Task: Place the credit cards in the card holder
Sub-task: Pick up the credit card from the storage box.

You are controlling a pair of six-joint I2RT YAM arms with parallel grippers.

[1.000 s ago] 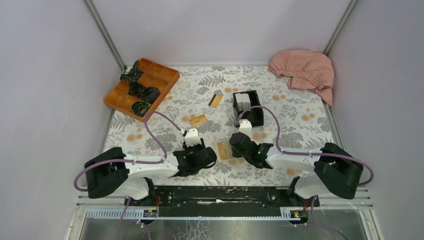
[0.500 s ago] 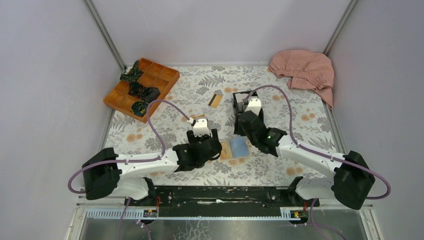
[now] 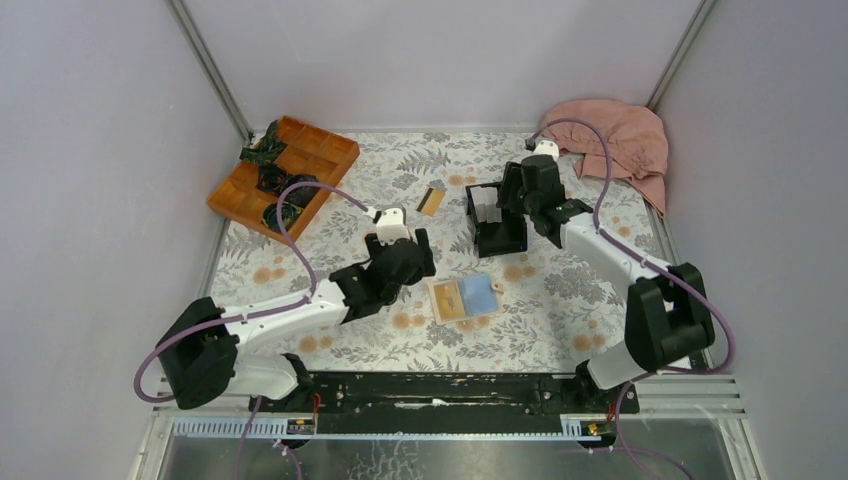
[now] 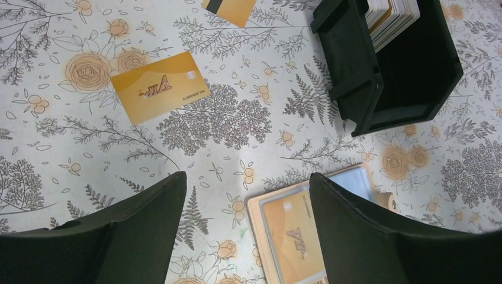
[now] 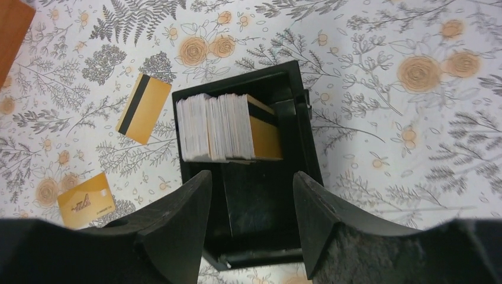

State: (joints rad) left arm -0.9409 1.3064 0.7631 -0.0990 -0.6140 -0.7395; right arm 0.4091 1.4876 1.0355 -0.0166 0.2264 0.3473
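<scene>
Two robot arms reach over a floral-print worktop (image 3: 560, 290), both grippers released. The left gripper (image 4: 245, 186) hovers w/ fingers spread wide and nothing btwn them, just short of a loose gold credit card (image 4: 158, 87) lying face up on the print. The tan card holder (image 3: 482, 294) lies open flat near the centre of the worktop, btwn the two arms and just beside the left gripper. A gold card (image 4: 293, 239) shows in its left panel, w/ a clear bluish window panel next to it. A second loose card (image 3: 432, 201), black band up, lies farther back, left of the black box (image 3: 497, 240) and apart from it. The right gripper (image 5: 251, 177) hangs above that open-topped box, fingers apart, grasping nothing. Inside stands a stack of cards (image 5: 228, 127), mostly pale-edged, w/ a gold, black-banded one at its end. Rear L.: an orange divided tray (image 3: 325, 150) w/ dark bundles (image 3: 283, 215). Rear R.: a crumpled pink cloth (image 3: 610, 135).
</scene>
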